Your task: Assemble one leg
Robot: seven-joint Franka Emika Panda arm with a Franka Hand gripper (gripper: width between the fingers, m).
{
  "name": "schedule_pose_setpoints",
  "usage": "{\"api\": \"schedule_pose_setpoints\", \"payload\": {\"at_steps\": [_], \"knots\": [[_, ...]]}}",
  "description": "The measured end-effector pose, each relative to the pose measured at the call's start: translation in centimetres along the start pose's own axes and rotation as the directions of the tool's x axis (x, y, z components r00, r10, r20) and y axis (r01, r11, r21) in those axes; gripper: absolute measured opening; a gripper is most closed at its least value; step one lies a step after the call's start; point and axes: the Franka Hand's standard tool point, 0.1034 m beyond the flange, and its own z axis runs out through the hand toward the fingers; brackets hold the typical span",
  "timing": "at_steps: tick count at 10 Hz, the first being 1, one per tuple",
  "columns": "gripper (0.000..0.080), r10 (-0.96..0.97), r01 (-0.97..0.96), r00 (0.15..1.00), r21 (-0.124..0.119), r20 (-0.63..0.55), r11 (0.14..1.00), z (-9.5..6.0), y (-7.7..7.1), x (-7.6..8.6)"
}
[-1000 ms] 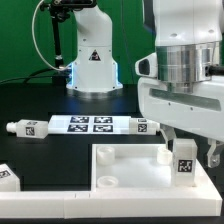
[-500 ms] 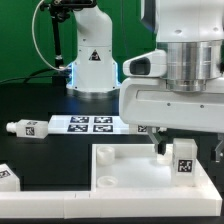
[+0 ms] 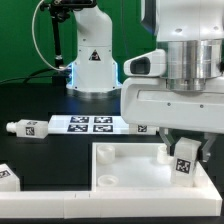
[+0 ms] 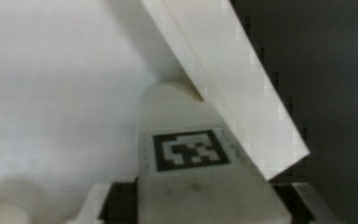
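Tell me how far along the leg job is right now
Done: the gripper has a leg picked up, upright between its fingers. In hand: holding it at the square panel. Left: whether it is seated can't be told; other legs lie loose.

Only unreadable marker tags on the leg (image 3: 185, 160).

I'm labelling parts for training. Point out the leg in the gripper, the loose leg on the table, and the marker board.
leg (image 3: 185, 160): exterior view, tagged front face.
loose leg (image 3: 27, 127): exterior view, tagged side.
marker board (image 3: 90, 124): exterior view, centre between tags.
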Motion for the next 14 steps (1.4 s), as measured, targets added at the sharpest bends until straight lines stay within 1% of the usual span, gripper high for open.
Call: {"api": "schedule_pose_setpoints", "payload": {"at_steps": [1,2,3,4,5,6,7,8,9,10,11,12,14], "knots": [[0.0292,0.096,-0.096,0.995,-0.004,0.007,0.995,0.03,0.08,-0.06],[0.0291,0.234,-0.234,0.972,-0.010,0.012,0.972,0.02,0.15,-0.03],[0.0291,0.355,-0.355,0.935,-0.011,0.014,0.935,0.07,0.18,-0.04],[0.0291,0.523,-0.523,0.852,-0.006,0.027,0.852,0.10,0.19,-0.03],[0.0291,0.644,-0.644,0.764,-0.005,0.042,0.765,0.10,0.24,0.03],[0.0291,0.745,-0.746,0.664,-0.007,0.061,0.665,0.14,0.16,0.02],[0.0290,0.839,-0.841,0.537,-0.012,0.085,0.540,0.18,0.08,0.00],[0.0290,0.897,-0.900,0.433,-0.017,0.089,0.436,0.23,-0.05,-0.12],[0.0290,0.925,-0.927,0.370,-0.024,0.087,0.373,0.25,-0.05,-0.17],[0.0290,0.936,-0.939,0.341,-0.027,0.086,0.344,0.25,-0.02,-0.16],[0.0290,0.957,-0.959,0.277,-0.032,0.083,0.280,0.26,-0.07,-0.20],[0.0290,0.963,-0.965,0.256,-0.032,0.079,0.259,0.26,-0.04,-0.17],[0.0291,0.963,-0.965,0.256,-0.032,0.079,0.259,0.28,-0.02,-0.19]]}}
